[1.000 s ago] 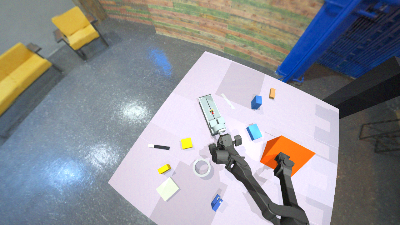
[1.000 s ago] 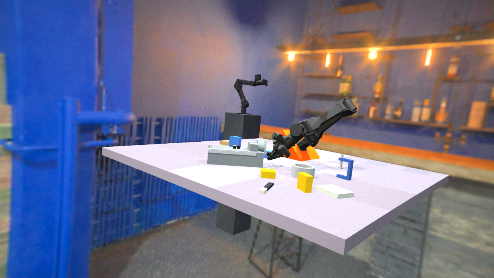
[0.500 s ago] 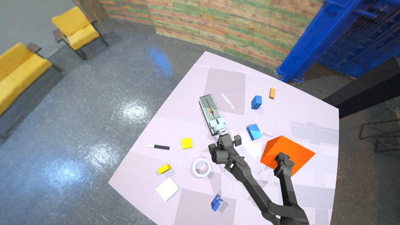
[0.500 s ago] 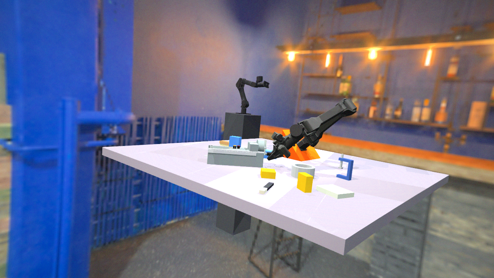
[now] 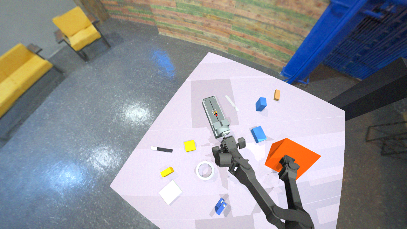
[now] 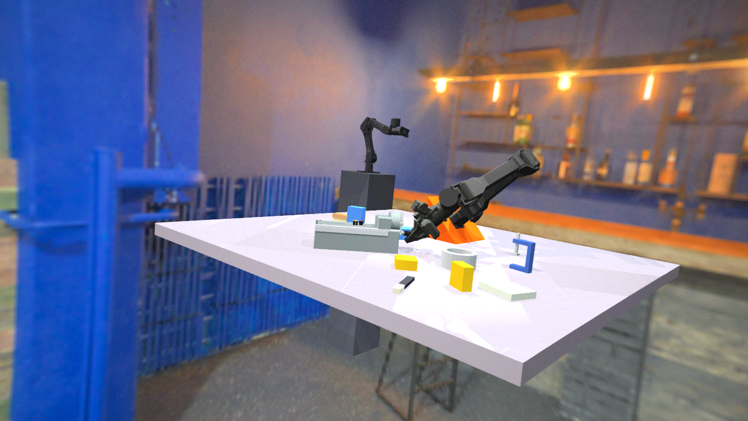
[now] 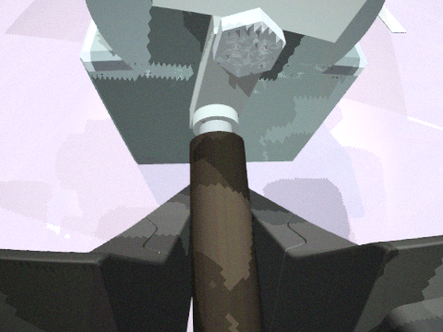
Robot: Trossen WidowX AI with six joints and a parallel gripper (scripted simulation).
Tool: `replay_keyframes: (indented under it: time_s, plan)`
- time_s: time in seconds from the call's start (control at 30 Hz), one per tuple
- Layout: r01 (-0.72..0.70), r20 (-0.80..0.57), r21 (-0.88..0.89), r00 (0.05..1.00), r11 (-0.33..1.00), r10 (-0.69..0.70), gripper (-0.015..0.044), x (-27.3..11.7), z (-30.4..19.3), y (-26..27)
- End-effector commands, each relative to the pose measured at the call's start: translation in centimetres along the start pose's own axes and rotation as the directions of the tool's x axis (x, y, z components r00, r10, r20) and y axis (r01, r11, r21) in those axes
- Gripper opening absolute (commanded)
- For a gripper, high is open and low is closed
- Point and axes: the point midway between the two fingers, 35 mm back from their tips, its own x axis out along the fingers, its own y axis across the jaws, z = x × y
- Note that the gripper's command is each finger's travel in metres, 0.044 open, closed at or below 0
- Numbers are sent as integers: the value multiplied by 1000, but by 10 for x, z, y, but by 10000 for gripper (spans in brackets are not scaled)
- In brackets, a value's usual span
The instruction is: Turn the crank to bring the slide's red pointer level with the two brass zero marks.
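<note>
The grey machine [image 5: 208, 107] [image 6: 350, 241] stands on the table. In the top view its red pointer [image 5: 216, 114] sits close to the brass zero marks [image 5: 215, 112], slightly toward the crank end; exact level is too small to judge. In the wrist view the crank arm [image 7: 222, 92] slopes down from its hub at the upper right to the brown handle [image 7: 221, 240]. My gripper [image 7: 214, 195] [image 5: 224, 138] [image 6: 407, 240] is shut on the handle, a finger on each side. In the top and exterior views the gripper hides the handle.
A blue block [image 5: 258, 134] and an orange base [image 5: 307, 156] lie right of the gripper in the top view. A yellow block [image 5: 189, 145] and a white ring [image 5: 197, 170] are to the left. A blue clamp [image 5: 219, 207] [image 6: 531, 256] is near the front. Another arm [image 6: 369, 144] stands behind the table.
</note>
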Motion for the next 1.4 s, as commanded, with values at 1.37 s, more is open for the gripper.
replay_keyframes:
  time_s: [1.37]
  plan:
    - [-23, 4, -5, 1000, 1000, 23, 0, -3, 2, 12]
